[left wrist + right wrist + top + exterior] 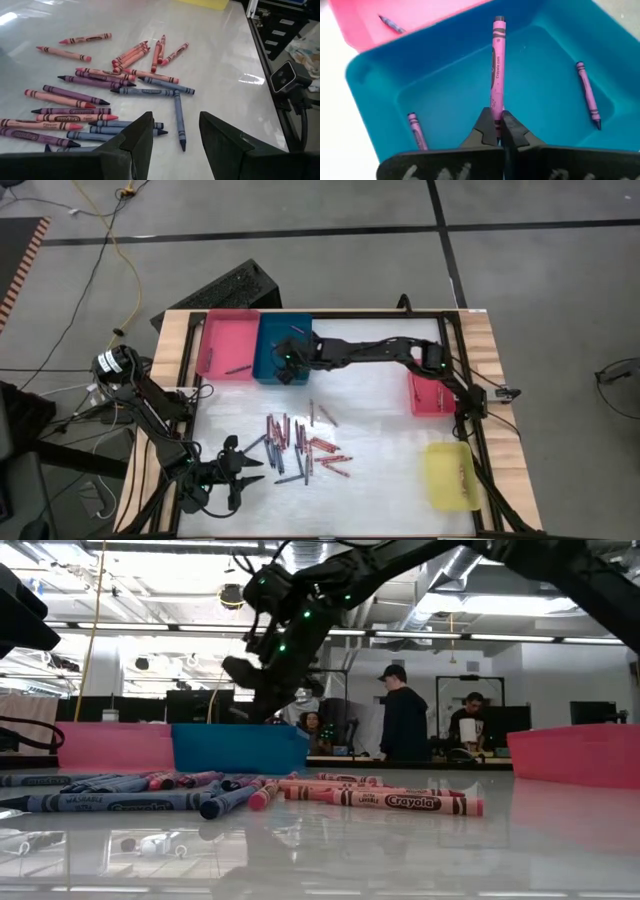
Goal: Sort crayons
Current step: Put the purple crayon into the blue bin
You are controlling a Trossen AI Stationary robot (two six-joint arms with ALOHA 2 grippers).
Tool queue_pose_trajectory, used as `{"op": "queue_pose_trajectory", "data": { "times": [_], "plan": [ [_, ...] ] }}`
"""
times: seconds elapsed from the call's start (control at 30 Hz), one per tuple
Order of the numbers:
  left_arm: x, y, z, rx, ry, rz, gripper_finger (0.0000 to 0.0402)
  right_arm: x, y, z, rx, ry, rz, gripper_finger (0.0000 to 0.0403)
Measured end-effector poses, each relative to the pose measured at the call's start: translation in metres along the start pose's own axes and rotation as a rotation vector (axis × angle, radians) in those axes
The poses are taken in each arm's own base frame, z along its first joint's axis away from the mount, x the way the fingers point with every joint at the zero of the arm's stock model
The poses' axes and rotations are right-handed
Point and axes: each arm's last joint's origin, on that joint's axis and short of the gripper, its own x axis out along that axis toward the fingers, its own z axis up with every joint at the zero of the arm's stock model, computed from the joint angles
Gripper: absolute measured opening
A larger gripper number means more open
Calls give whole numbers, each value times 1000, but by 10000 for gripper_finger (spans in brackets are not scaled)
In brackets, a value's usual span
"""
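A pink crayon (498, 70) sticks out from the tips of the right gripper (498, 131), whose fingers pinch its lower end above the blue tray (380, 100). Two more crayons lie in that tray, and two, one seemingly blue, lie in the pink tray (420, 20) beside it. The loose crayons (300, 445) lie scattered mid-table, just ahead of the left gripper (175, 137), which hovers with fingers spread and nothing between them.
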Motion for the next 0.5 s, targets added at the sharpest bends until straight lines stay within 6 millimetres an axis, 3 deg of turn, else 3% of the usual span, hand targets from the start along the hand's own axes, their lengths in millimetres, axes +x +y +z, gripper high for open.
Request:
{"op": "queue_pose_trajectory", "data": {
  "times": [0.23, 0.5],
  "plan": [
    [0, 0, -1, 5, 3, 2, 149, 19, 3, -4, -22, 69, -4, 0],
    [0, 0, -1, 7, 2, 2, 149, 25, 1, -15, -38, 144, -21, 0]
  ]
}}
